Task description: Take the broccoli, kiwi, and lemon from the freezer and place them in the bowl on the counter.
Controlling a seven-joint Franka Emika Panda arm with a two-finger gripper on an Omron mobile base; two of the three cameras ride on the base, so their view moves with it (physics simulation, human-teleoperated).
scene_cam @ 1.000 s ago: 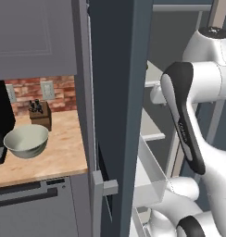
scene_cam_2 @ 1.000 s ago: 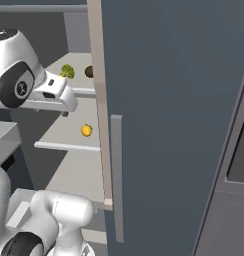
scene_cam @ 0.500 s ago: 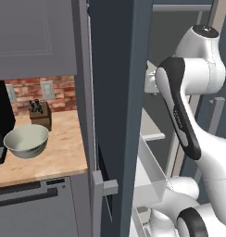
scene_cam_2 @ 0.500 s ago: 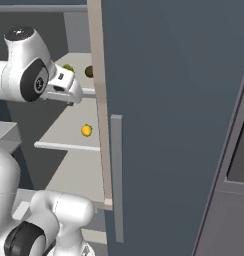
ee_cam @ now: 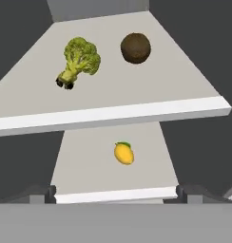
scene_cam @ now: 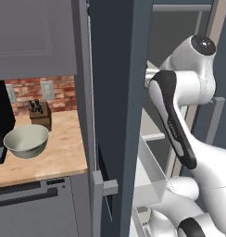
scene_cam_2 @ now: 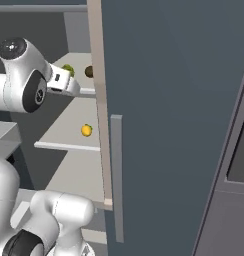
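So the arm is reaching into the open freezer (scene_cam_2: 74,150), and the jaws (ee_cam: 116,192) are spread as wide as they go with nothing between them. In the hand view the two dark finger tips sit far apart at the bottom corners, left and right, and all the food is well ahead of them, none of it touching.

Upper shelf (ee_cam: 113,114): the broccoli (ee_cam: 79,60) lies toward the left side, floret up and stem pointing down-left in that view, and the kiwi (ee_cam: 135,47) sits just to its right, a bit closer to the back wall. They're near each other but apart. Both are set back from the shelf's white front edge.

Lower shelf (ee_cam: 89,194): the lemon (ee_cam: 123,153) sits by itself around the middle, roughly on the centre line between the finger tips but clearly beyond them, back from that shelf's front edge.

From the right base view you can see the lemon (scene_cam_2: 86,130) on the lower shelf and the broccoli (scene_cam_2: 68,69) and kiwi (scene_cam_2: 89,71) peeking out on the upper one, right behind the hand, next to the freezer door's edge.

Left base view: the bowl (scene_cam: 25,140) sits on the surface (scene_cam: 64,152), near its left end, in front of a knife block (scene_cam: 40,113) by the brick wall. I can't see anything in it from this angle.
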